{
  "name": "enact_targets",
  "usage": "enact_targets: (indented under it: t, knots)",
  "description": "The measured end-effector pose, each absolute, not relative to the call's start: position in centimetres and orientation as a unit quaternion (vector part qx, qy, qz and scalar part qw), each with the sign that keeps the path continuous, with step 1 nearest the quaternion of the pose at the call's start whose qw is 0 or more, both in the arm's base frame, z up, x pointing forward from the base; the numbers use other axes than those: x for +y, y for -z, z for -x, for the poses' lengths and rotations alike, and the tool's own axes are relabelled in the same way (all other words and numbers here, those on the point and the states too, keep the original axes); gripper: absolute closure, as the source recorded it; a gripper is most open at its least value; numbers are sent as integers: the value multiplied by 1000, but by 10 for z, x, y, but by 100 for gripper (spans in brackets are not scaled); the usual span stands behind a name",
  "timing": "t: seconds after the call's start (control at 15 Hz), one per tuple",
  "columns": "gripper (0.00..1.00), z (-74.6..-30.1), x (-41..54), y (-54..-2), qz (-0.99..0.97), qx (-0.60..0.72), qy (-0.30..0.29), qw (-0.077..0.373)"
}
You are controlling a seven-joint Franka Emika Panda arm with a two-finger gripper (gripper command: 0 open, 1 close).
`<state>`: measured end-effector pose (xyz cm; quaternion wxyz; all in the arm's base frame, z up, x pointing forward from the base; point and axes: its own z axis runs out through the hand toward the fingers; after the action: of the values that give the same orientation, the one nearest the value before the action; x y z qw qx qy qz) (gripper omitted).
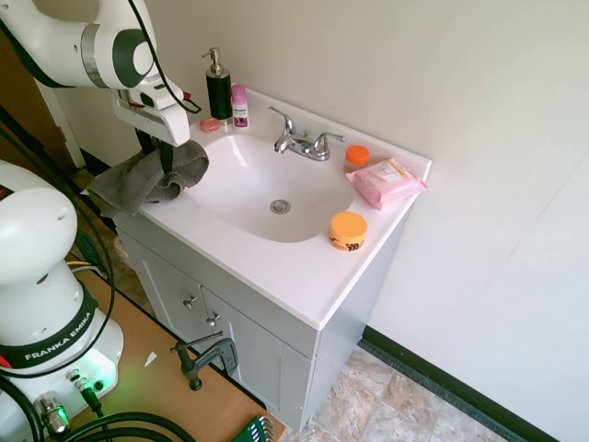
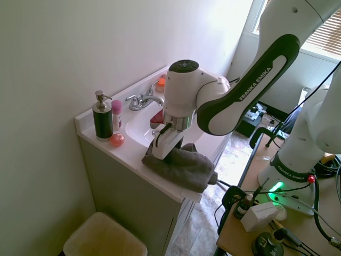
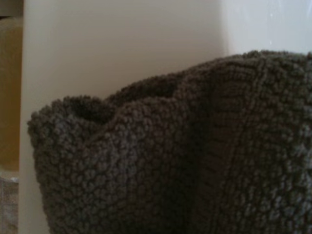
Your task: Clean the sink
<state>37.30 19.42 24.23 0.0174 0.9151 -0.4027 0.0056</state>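
The sink (image 1: 253, 175) is a glossy white oval basin set in a white vanity top, with a round metal drain (image 1: 280, 206) and a chrome two-handle faucet (image 1: 302, 143). My gripper (image 1: 167, 164) stands at the basin's left rim, shut on a bunched dark grey knitted cloth (image 1: 147, 180). Part of the cloth rests on the vanity top and part hangs over its left edge. From the other side, the gripper (image 2: 161, 154) points down into the cloth (image 2: 184, 168) beside the sink (image 2: 137, 125). The cloth (image 3: 185, 161) fills most of the wrist view.
A black soap dispenser (image 1: 219, 87), a pink bottle (image 1: 239, 105) and a small pink object (image 1: 211, 124) stand at the back left corner. An orange jar (image 1: 349, 230), an orange-lidded tub (image 1: 357, 157) and a pink wipes pack (image 1: 386, 181) sit right of the basin. A bin (image 2: 104, 237) stands on the floor.
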Motion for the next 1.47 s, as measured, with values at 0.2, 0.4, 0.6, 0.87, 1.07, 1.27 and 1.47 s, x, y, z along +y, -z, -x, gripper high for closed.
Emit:
enact_targets:
  t: [0.2, 0.4, 0.6, 0.87, 1.07, 1.27, 1.47]
  knots:
    - [100, -383, 182, -242, -898, -440, 7, 7]
    - [100, -409, 163, -241, -872, -488, 27, -7]
    - [100, -451, 131, -233, -838, -541, 72, -27]
    - [100, -488, 99, -208, -805, -580, 116, -40]
    - [100, -500, 88, -199, -788, -592, 159, -55]
    - [100, -496, 72, -168, -787, -589, 180, -38]
    - [100, -489, 57, -152, -801, -571, 180, -13]
